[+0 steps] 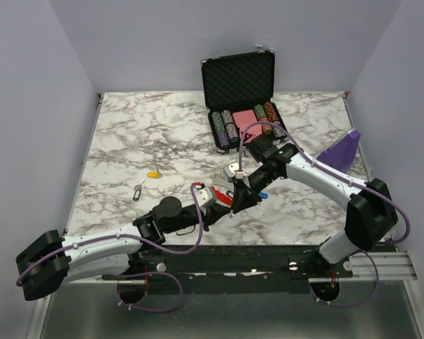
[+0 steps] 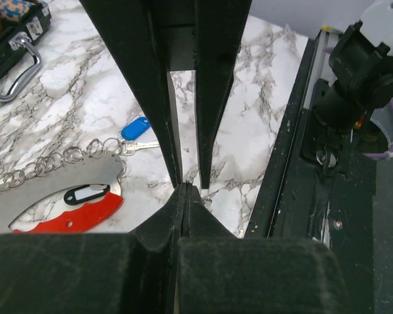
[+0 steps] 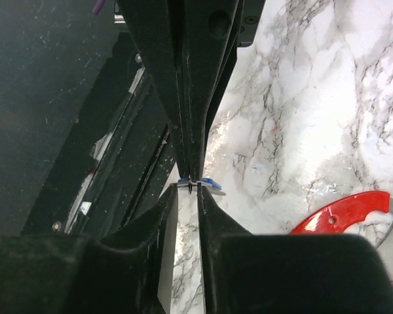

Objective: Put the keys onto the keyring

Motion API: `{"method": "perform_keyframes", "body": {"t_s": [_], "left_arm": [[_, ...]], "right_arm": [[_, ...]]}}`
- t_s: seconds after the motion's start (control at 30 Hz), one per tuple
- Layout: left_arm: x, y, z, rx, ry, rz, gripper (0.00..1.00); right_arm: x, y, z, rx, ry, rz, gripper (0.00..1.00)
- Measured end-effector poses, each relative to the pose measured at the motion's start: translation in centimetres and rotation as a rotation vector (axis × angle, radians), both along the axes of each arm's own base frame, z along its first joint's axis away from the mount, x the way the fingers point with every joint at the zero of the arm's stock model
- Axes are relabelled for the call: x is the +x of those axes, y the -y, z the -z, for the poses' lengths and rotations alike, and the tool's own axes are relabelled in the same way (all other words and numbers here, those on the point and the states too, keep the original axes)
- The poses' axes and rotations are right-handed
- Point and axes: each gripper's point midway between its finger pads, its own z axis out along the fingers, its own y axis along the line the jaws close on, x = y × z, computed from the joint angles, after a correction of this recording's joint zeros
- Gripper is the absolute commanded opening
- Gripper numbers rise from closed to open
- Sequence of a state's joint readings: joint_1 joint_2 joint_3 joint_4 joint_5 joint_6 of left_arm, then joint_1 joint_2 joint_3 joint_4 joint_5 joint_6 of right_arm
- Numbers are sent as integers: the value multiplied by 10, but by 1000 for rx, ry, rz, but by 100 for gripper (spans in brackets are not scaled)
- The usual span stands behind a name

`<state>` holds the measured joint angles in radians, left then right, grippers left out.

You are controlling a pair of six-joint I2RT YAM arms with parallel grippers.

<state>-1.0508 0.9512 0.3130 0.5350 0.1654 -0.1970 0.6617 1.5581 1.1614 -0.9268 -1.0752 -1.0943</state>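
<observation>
Top external: keyring (image 1: 222, 197) lies flat on the marble table (image 1: 127, 141), and both arms meet over it. The blue-tag key (image 1: 263, 196) lies just right of the keyring. The yellow-tag key (image 1: 154, 174) is well to the keyring's left. A third key (image 1: 138, 191), tag colour unclear, is farther left of the keyring. The open chip case (image 1: 240, 85) stands well beyond the keyring.

Left wrist: left gripper (image 2: 185, 191) is clenched, tips together just right of the keyring's red edge. Cannot tell from this view whether anything is pinched. A chain of small rings (image 2: 46, 165) runs along the keyring's silver edge toward the blue-tag key. Cannot tell whether key and chain are joined.

Right wrist: right gripper (image 3: 188, 191) has its jaws slightly parted. A tiny metal piece sits at the gap, held in the left gripper's closed tips. The keyring's red arc lies to one side.
</observation>
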Motion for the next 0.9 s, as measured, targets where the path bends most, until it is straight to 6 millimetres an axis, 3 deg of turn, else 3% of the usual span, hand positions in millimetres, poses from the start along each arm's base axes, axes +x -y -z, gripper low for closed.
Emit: {"method": "perform_keyframes", "body": {"t_s": [0.1,0.3,0.6,0.9], "left_arm": [[0,-8,0,-52,-1,-27,0],[-3,-29,0,-199,-6,-89,0],[-3,-41,-75,-502,90,-112,0],[-3,-42,-83,-542,90,-109,0]], "right_arm": [[1,-4,-7,15,-16,8,44],[3,-13,-21,58,-64,30,45],[3,-26,-34,129,-179,62,45],[8,-28,-49,184,-213,80,44]]}}
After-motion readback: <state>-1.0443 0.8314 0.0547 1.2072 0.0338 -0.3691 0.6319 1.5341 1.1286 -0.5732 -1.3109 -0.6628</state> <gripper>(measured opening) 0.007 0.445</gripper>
